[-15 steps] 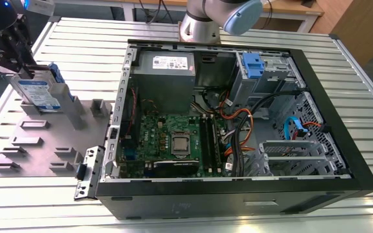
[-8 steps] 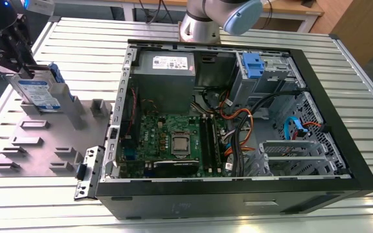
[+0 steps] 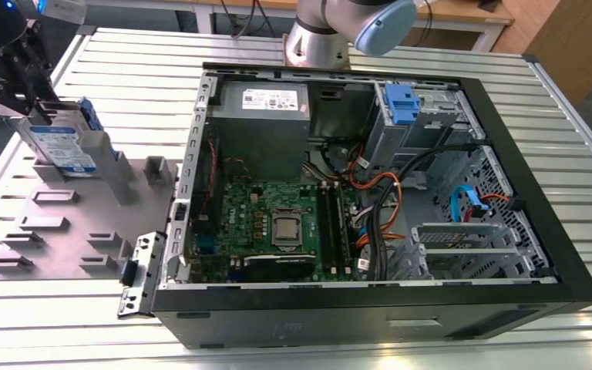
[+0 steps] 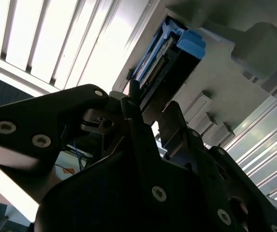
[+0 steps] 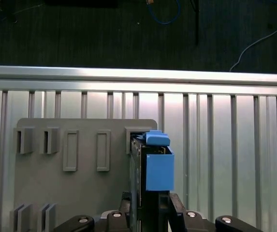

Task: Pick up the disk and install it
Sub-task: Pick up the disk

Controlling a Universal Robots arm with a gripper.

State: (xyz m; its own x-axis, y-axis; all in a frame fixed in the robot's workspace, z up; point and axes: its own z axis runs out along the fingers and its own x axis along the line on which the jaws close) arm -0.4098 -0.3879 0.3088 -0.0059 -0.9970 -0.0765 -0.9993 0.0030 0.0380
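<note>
Exterior view: the flat rectangular silver-metal disk (image 3: 62, 142), with its blue-and-white label and blue plastic side rails, stands on edge in a slot of the flat grey plastic holder plate (image 3: 70, 223). The plate lies on the ribbed aluminium table (image 3: 569, 139), just beside the open black computer case (image 3: 327, 331), on the exterior view's left. The black gripper (image 3: 41, 108) sits at the disk's upper end.

In the first wrist view the gripper (image 5: 148, 200) straddles the disk (image 5: 158, 169), which is seen edge-on with a blue rail facing the camera and the holder plate (image 5: 80, 188) behind it. In the second wrist view the gripper (image 4: 153, 108) lines up with the disk's (image 4: 153, 67) near end in the same way. I cannot tell whether it has clamped the disk or only surrounds it.

By my reading this is the pick-up step: the disk looks seated in its slot, and nothing has been installed. The silver metal drive cage with the blue plastic tab (image 3: 404, 104), at the case's far corner, is well apart from the disk.

Finishing the pick would call for a firm hold on the disk's flat faces. It would also need a straight pull along the slot, so the rails don't catch on the holder's posts.
</note>
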